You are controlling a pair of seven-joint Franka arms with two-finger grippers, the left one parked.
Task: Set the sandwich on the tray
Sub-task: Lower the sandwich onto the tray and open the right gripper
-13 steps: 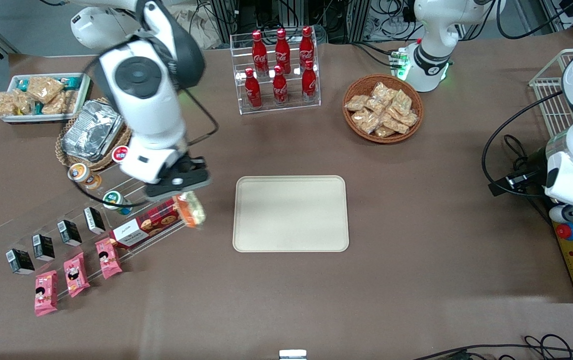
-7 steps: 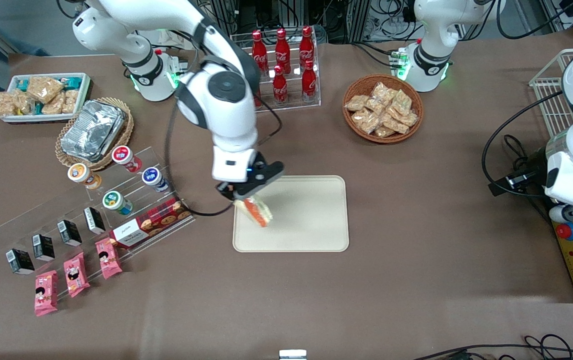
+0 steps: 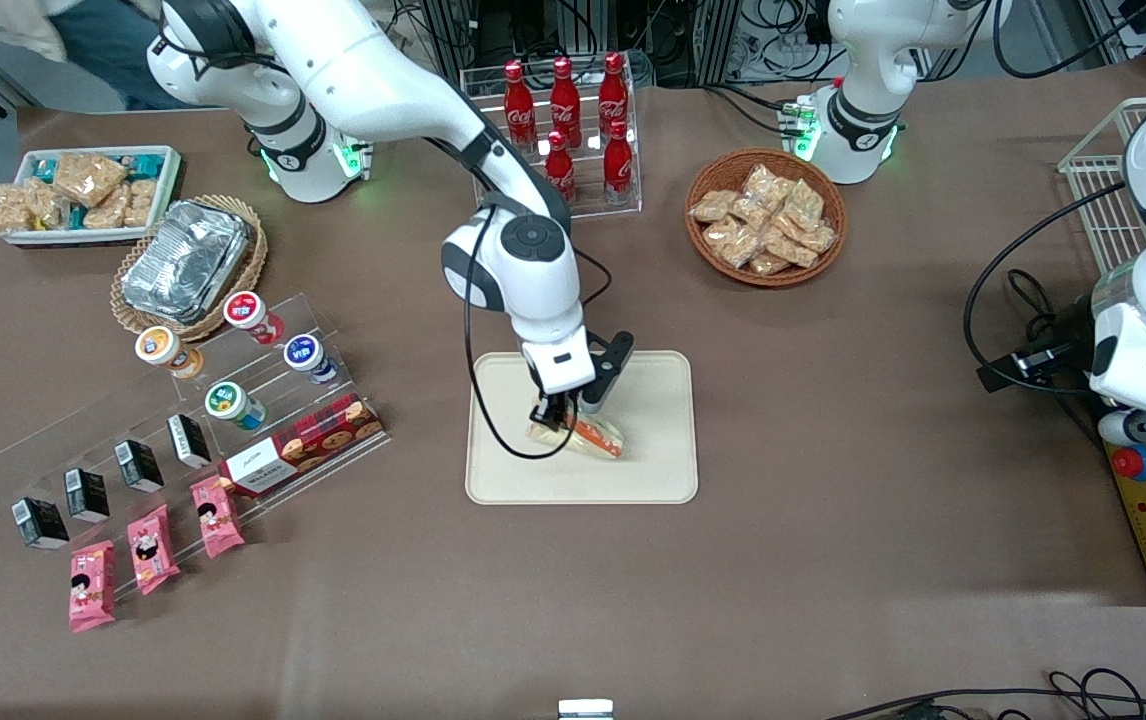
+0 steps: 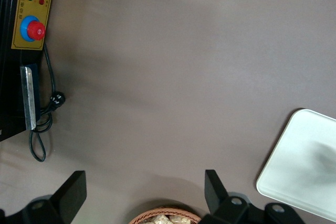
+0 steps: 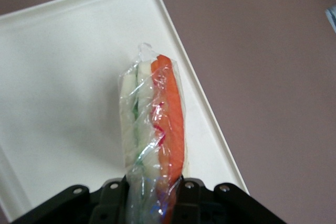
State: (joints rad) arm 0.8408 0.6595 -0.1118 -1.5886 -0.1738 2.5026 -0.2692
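Gripper (image 3: pixel 566 418) pinches one end of the sandwich (image 3: pixel 588 436), low over the tray (image 3: pixel 653 470) (whether touching, I cannot tell). Soft bread and slick wrap likely suit a light grip across the faces.

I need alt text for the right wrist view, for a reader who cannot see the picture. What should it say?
The gripper holds a plastic-wrapped sandwich, its orange, green and white layers edge-on, over a cream tray. Brown table shows past the tray's rounded corner.
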